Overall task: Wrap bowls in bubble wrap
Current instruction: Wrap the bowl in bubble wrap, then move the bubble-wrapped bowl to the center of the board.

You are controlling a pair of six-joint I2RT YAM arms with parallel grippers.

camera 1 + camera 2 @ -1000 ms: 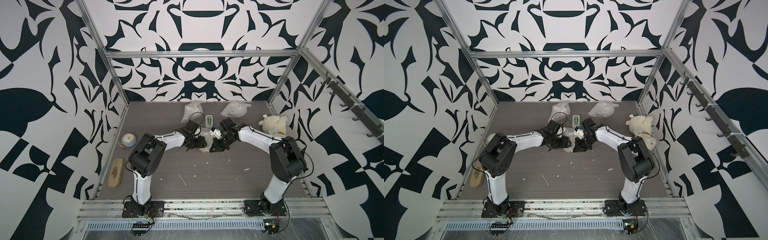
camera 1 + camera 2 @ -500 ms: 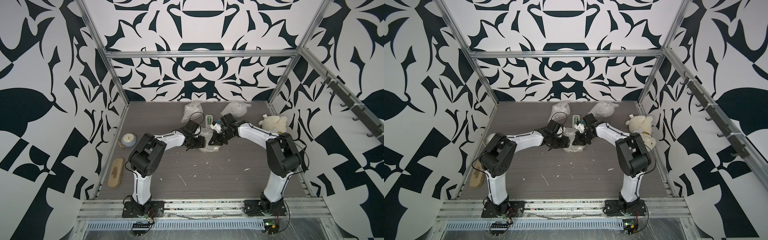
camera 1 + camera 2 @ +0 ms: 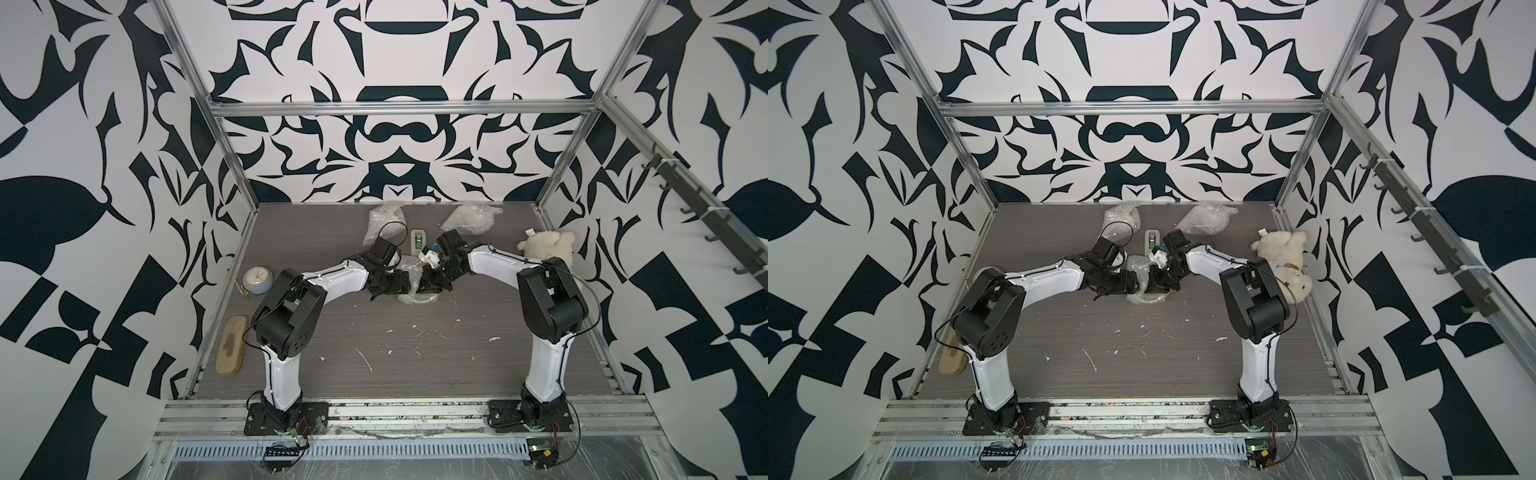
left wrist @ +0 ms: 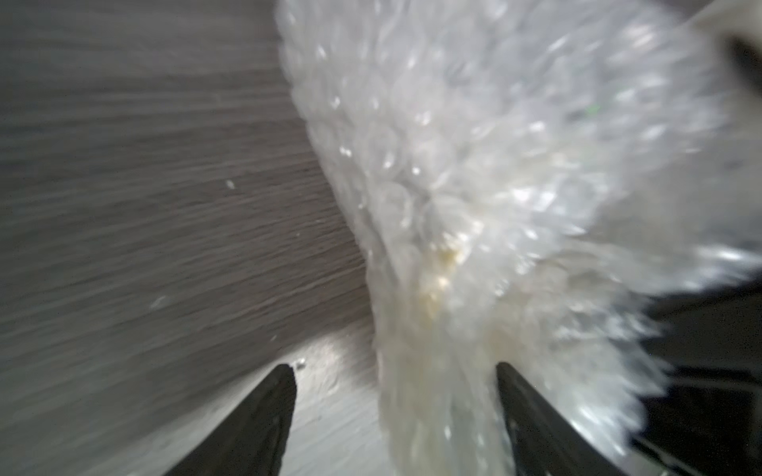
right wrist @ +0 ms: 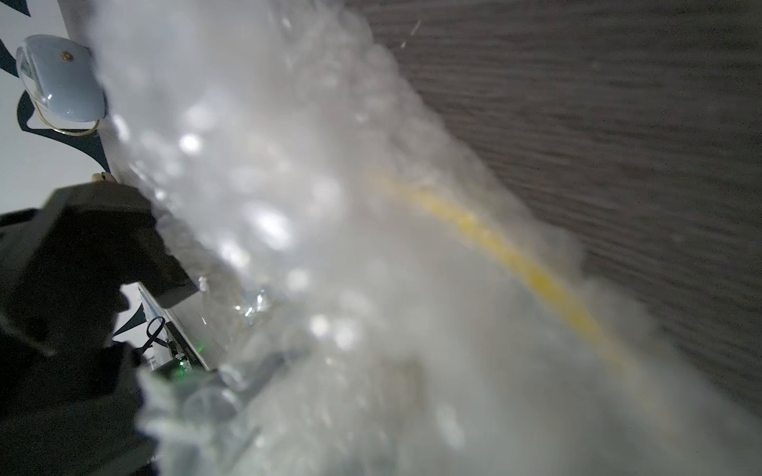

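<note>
The left claw [image 4: 391,366] was opened wider than a second ago, bubble wrap [image 4: 474,165] left loose between its fingers; across that wrap, the right claw [image 3: 426,286] was kept clamped onto it.

A pale blue alarm clock [image 3: 257,280] stands by the left edge of the grey wood-grain table [image 3: 415,353]. A tan oval object [image 3: 231,351], perhaps a brush, lies nearer the front. A white and green object lies towards the back, and a cream plush toy [image 3: 548,249] sits against the right wall below a hook rail [image 3: 702,212]. White scraps [image 3: 363,359] dot the table.
</note>
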